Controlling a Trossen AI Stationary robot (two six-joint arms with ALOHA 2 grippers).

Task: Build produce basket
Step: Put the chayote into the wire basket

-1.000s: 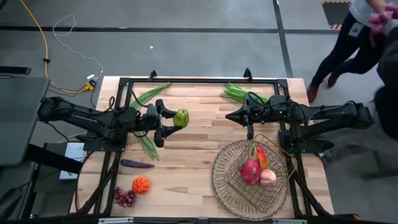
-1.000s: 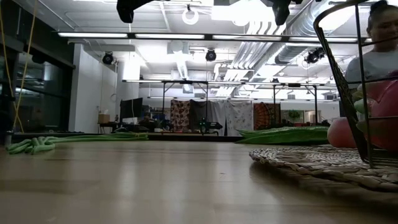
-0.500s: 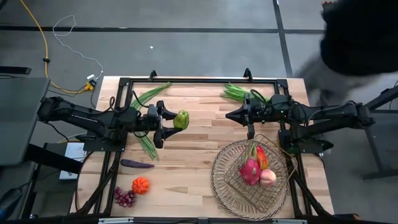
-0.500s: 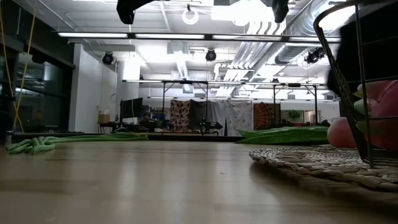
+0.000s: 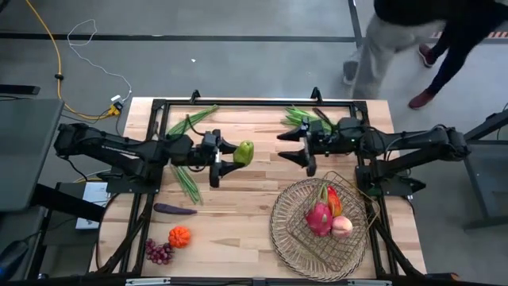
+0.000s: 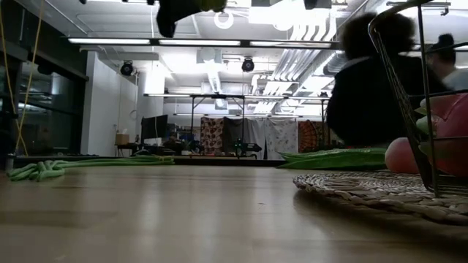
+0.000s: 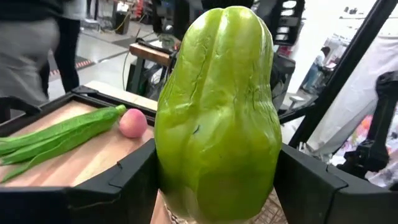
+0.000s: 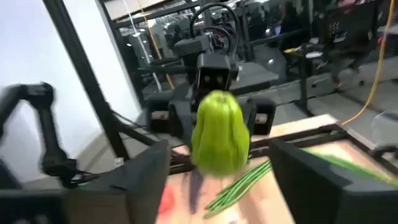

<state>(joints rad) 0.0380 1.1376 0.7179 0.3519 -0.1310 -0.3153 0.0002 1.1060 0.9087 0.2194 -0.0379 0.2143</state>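
**Two arms face each other above the middle of the surface**

One smooth green pepper [image 5: 244, 152] is clamped between the fingers of the left end effector [image 5: 225, 156], held above the light wooden slatted surface [image 5: 246, 214] near its centre. The pepper's long axis runs up and down, its side facing the right end effector [image 5: 295, 146], which has its fingers spread apart with nothing between them. A bare gap separates the two.

The large round tan lattice basket [image 5: 286, 238] lies at the near right part of the surface, well apart from the pepper. It holds a pink dragon fruit [image 5: 319, 218], a peach [image 5: 342, 227] and a red pepper [image 5: 333, 200]. An open strip of wood lies between the pepper and the basket rim.

The left wrist view shows the pepper's ribs filling the space between the dark fingers [image 7: 127, 186]. The right wrist view shows the same pepper from the front. The low view shows the basket rim and long green beans [image 6: 88, 165]; both end effectors are almost out of it. A person [image 5: 405, 32] walks past the far edge.
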